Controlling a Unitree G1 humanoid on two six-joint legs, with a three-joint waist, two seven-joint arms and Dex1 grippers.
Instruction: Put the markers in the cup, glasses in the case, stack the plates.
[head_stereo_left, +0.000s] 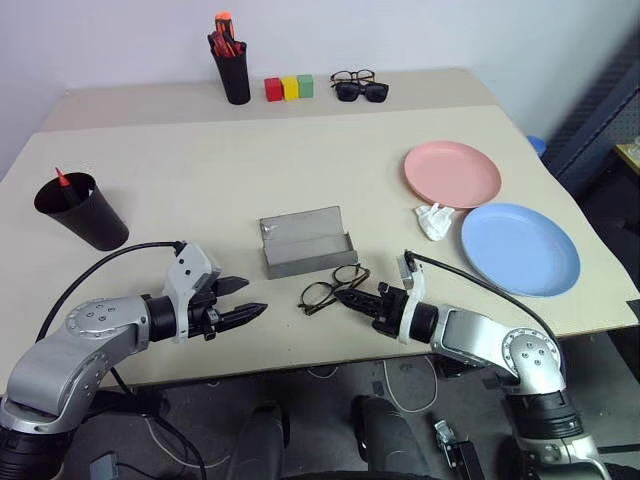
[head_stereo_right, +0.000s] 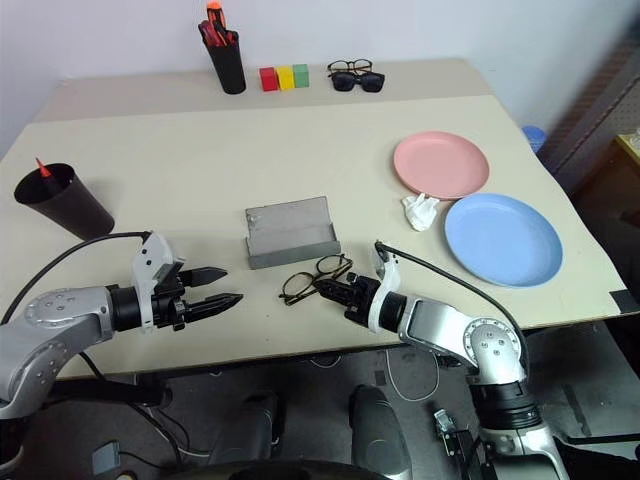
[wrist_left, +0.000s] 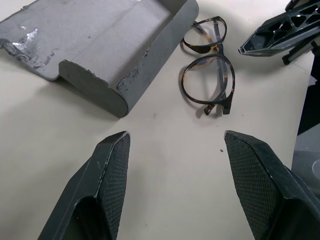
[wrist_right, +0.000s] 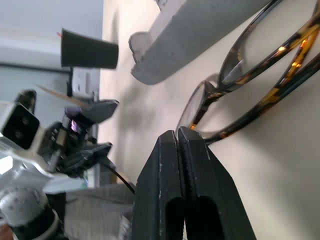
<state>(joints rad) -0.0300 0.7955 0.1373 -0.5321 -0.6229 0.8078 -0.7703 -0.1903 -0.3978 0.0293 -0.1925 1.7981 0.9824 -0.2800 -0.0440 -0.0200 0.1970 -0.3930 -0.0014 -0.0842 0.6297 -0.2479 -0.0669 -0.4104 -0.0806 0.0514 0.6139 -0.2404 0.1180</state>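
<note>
The glasses (head_stereo_left: 330, 288), thin dark tortoiseshell frames with clear lenses, lie folded on the table just in front of the open grey case (head_stereo_left: 305, 240). My right gripper (head_stereo_left: 342, 296) is shut, its tip right beside the glasses' near edge with nothing between the fingers (wrist_right: 165, 150). My left gripper (head_stereo_left: 257, 295) hovers open, left of the glasses and pointing at them. The black cup (head_stereo_left: 85, 212) stands at the left with a red-tipped marker (head_stereo_left: 62, 178) poking out. A pink plate (head_stereo_left: 452, 173) and a blue plate (head_stereo_left: 520, 248) lie side by side on the right.
A crumpled white tissue (head_stereo_left: 434, 220) lies just left of the plates. At the back stand a black pen holder (head_stereo_left: 232, 65) with red-orange pens, three coloured blocks (head_stereo_left: 288, 88) and black sunglasses (head_stereo_left: 360, 90). The table's front edge runs just beneath both grippers.
</note>
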